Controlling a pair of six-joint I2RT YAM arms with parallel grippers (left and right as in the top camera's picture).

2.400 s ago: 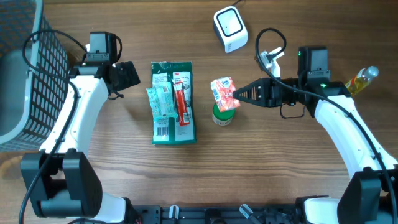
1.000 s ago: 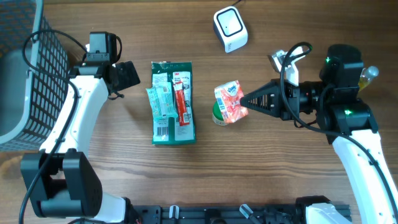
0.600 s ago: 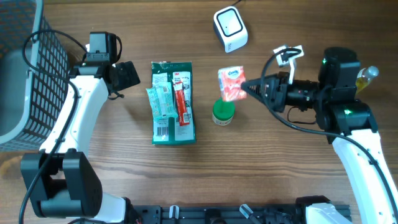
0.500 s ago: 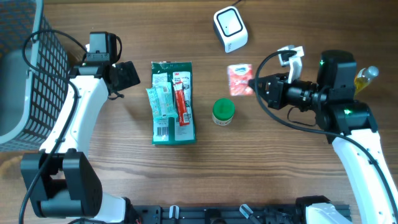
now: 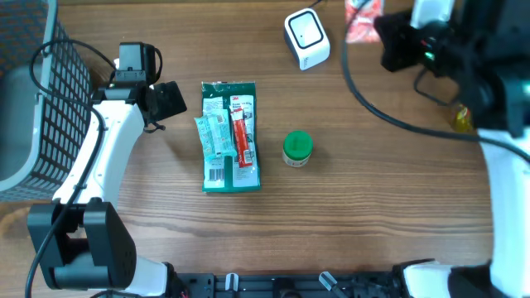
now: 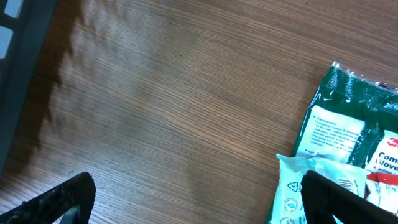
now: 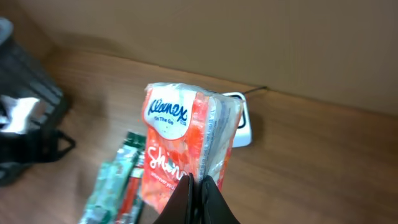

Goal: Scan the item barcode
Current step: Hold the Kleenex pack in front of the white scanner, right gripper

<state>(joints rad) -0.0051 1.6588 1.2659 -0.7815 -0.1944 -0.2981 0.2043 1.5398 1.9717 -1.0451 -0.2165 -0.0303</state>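
The right claw [image 7: 198, 190] has swung up and away from the middle of the table within the last second, carrying the orange-and-white soft plastic tissue pack [image 7: 186, 146] off from beside the green-lidded small jar [image 5: 297, 149]. The arm now rides high, close under the overhead camera. Its jaws are clamped together on the pack's near edge, and the rest of the pack stands out beyond the fingertips.

The white boxy barcode scanner [image 7: 244, 124] lies ahead of the claw and lower down, showing just past the pack's right edge in the wrist view. By my reading the pack has gone from being lifted to being presented, and scanning is the step in hand.

The pack's long axis runs straight out from the fingertips, slightly tilted, with the logo end farthest from them. Its printed front faces back toward the wrist camera. The opposite face is turned toward the scanner's side, and whether that face carries the barcode cannot be seen.

The left claw [image 5: 170, 99] hangs idle with its jaws spread wide and nothing between them. The green foil packets [image 6: 348, 124] lie just to the right of it.
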